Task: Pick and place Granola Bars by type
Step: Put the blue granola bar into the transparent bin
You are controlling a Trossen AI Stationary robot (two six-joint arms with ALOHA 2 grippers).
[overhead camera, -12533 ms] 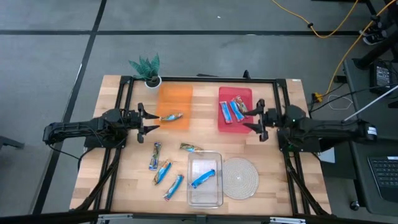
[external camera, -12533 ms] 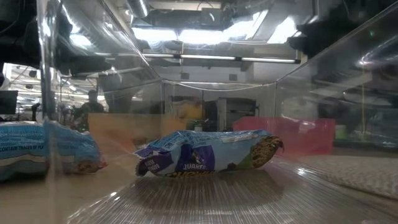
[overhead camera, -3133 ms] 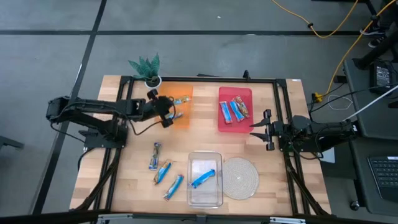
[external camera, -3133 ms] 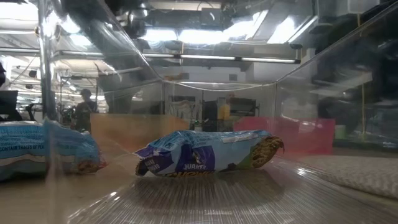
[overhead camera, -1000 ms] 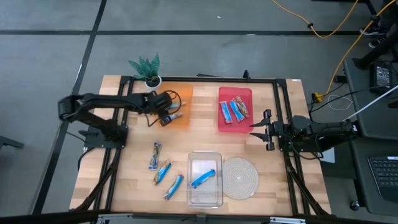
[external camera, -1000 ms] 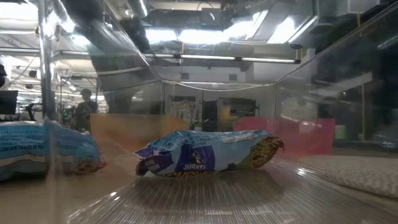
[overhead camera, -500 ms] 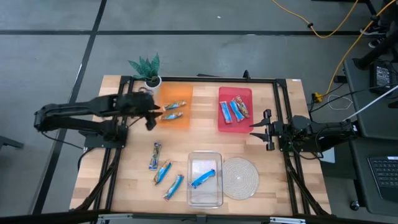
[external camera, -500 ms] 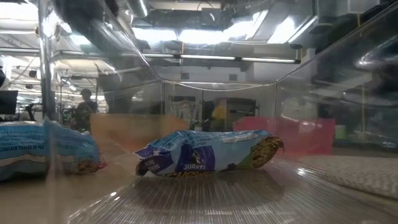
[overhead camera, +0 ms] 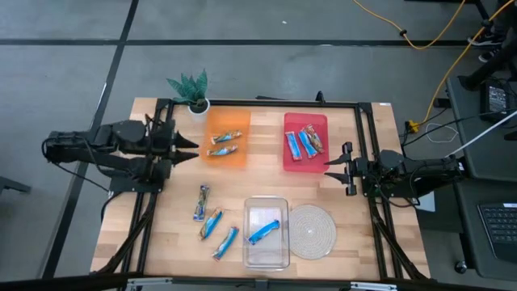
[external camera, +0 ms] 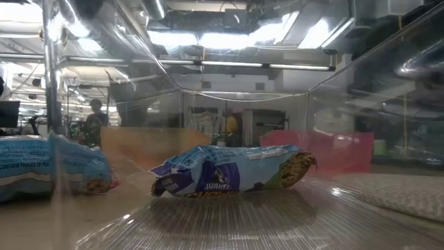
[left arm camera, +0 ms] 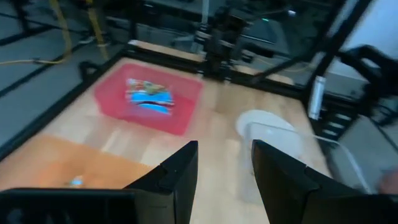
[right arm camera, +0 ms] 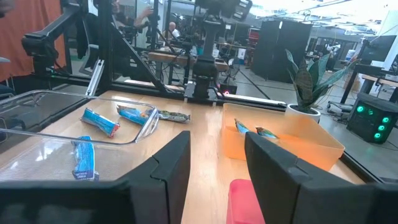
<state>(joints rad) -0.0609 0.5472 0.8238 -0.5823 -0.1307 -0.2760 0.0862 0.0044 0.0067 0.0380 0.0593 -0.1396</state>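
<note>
High view. Wooden table. Orange tray holds two bars, brownish with blue ends, lying side by side. Red tray holds three bars: two bright blue, one reddish-brown. Clear tray holds one blue bar, set at a slant. Three loose bars lie on the wood just left of the clear tray, shiny blue; the top one shows brownish patches. Round woven mat lies beside the clear tray. Potted plant stands at the far edge. Left gripper sits just left of the orange tray, fingers parted, nothing between them. Right gripper waits near the red tray's right edge, fingers parted, empty.

Low view. Looking through the clear tray's wall: the blue bar, crinkled wrapper with a picture of a granola bar at one end. Another blue wrapper outside the wall.

Left wrist view. Fingers apart, empty. Red tray with its bars ahead; the mat is farther off.

Right wrist view. Fingers apart, empty. Orange tray with two bars; clear tray with one blue bar; loose bars beyond.
</note>
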